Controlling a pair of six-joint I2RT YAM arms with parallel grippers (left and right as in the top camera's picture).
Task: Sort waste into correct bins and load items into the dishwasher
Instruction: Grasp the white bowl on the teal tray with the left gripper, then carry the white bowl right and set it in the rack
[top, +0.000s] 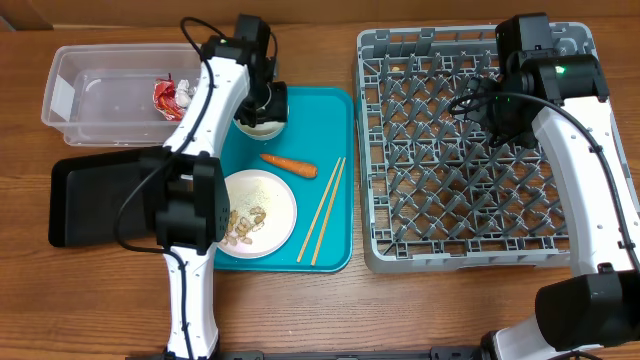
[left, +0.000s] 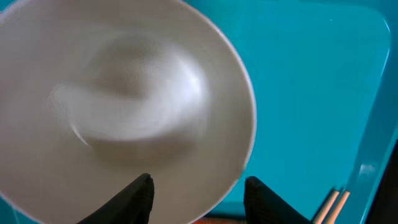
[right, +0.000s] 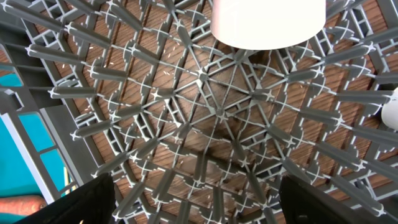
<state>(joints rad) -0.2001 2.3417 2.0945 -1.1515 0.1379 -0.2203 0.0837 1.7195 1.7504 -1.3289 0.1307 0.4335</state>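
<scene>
A white bowl (top: 258, 126) (left: 124, 99) stands at the back of the teal tray (top: 340, 120). My left gripper (top: 264, 100) (left: 199, 190) is open, one finger inside the bowl's rim and one outside. A white plate (top: 262, 190) holds beige scraps (top: 245, 225). The carrot (top: 288, 165) and chopsticks (top: 325, 210) (left: 333, 205) lie on the tray. The foil wrapper (top: 170, 95) is in the clear tub (top: 75, 75). My right gripper (top: 490, 100) (right: 208, 199) is open and empty over the grey rack (top: 470, 200) (right: 205, 112). A white dish (right: 267, 22) sits in the rack.
The black tray (top: 95, 200) lies left of the teal tray, in front of the tub. Another white piece (right: 392, 109) shows at the right edge of the right wrist view. The right arm hides the rack's back part from above.
</scene>
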